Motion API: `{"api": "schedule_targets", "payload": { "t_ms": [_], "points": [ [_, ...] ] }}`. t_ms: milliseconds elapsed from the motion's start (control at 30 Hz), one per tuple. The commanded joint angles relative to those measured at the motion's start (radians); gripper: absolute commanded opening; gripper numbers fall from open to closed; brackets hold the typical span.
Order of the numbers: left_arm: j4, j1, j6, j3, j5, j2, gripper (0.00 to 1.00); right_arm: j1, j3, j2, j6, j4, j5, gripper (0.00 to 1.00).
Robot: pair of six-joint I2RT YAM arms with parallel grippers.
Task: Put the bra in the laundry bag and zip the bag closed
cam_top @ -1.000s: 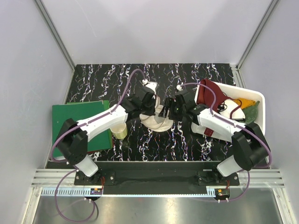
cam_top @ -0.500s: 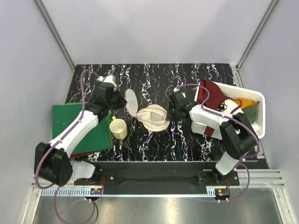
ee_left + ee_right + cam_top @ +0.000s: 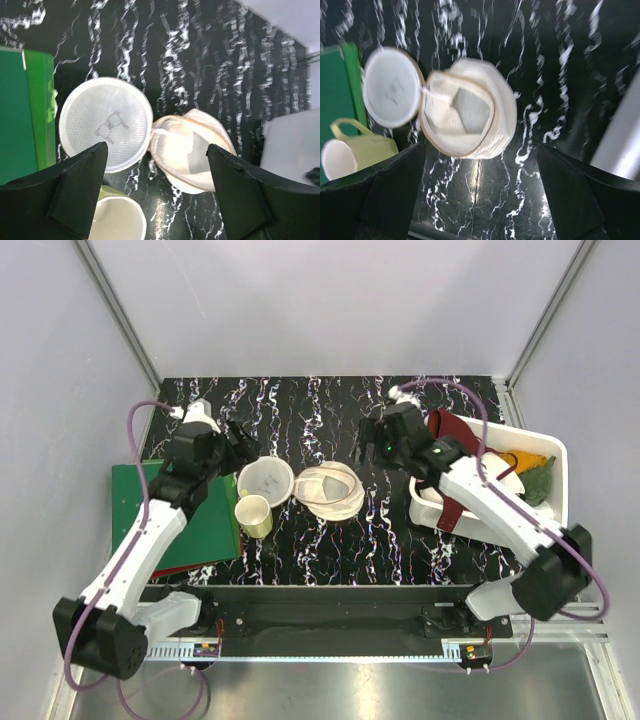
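We hold the left arm stretched out over the board (image 3: 170, 505), elbow low. The left claw (image 3: 244, 440) is raised above the table (image 3: 300, 410), its fingers spread wide on nothing. Our right arm reaches up past the bin (image 3: 556, 455). The right claw (image 3: 366, 443) is also wide apart and empty, and tilts down toward the middle.

The bag (image 3: 332, 492) lies between the two claws, on the near side of both. Its round flap (image 3: 266, 480) rests flat just under the left claw, and the bowl-like body gapes upward nearer the right claw. The cup (image 3: 253, 516) stands just beside the flap on its near side, against the board's edge. Bare table lies open beyond both claws toward the far wall.

The bra (image 3: 448, 436) is outward of the right claw, draped over the bin's wall, partly inside and partly hanging outside.

Half a second ago the left claw held the flap up on edge; now the flap is down and that claw has let go. The right claw, then low at the bag's right rim, has risen and moved away.
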Motion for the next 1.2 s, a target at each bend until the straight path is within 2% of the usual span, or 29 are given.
{"api": "schedule_targets", "payload": {
  "t_ms": [0,33,167,300,400,533,600,667,733,800,867,1000,1167],
  "points": [
    [0.018,-0.042,0.074,0.054,0.073,-0.039,0.82,-0.084,0.098,-0.127,-0.075,-0.149,0.188,1.00],
    [0.017,-0.055,0.083,0.062,0.112,-0.035,0.79,-0.112,0.095,-0.156,-0.076,-0.161,0.188,1.00],
    [0.021,-0.165,0.091,0.090,0.151,0.010,0.75,-0.276,0.066,-0.200,-0.119,-0.196,0.168,0.90],
    [0.046,-0.361,0.090,0.116,0.151,0.054,0.73,-0.389,0.024,-0.245,-0.162,-0.244,0.260,0.86],
    [0.084,-0.481,0.076,0.130,0.163,0.096,0.73,-0.489,-0.014,-0.280,-0.205,-0.255,0.273,0.84],
    [0.104,-0.587,0.071,0.153,0.174,0.160,0.73,-0.511,-0.030,-0.279,-0.242,-0.249,0.201,0.84],
    [0.110,-0.622,0.076,0.167,0.186,0.177,0.73,-0.511,-0.040,-0.273,-0.263,-0.200,0.034,0.89],
    [0.113,-0.635,0.079,0.173,0.202,0.192,0.73,-0.511,-0.071,-0.256,-0.282,-0.148,-0.064,0.93],
    [0.115,-0.642,0.085,0.176,0.212,0.197,0.73,-0.511,-0.095,-0.219,-0.288,-0.080,-0.078,0.94],
    [0.113,-0.642,0.097,0.179,0.217,0.194,0.73,-0.511,-0.088,-0.179,-0.281,-0.069,-0.045,0.87],
    [0.110,-0.642,0.113,0.182,0.216,0.183,0.73,-0.511,-0.088,-0.139,-0.273,-0.042,-0.036,0.73],
    [0.096,-0.642,0.137,0.193,0.203,0.174,0.73,-0.511,-0.089,-0.107,-0.267,0.040,-0.040,0.70],
    [0.078,-0.642,0.157,0.216,0.196,0.183,0.73,-0.511,-0.076,-0.030,-0.277,0.046,-0.014,0.68]
  ]
}}
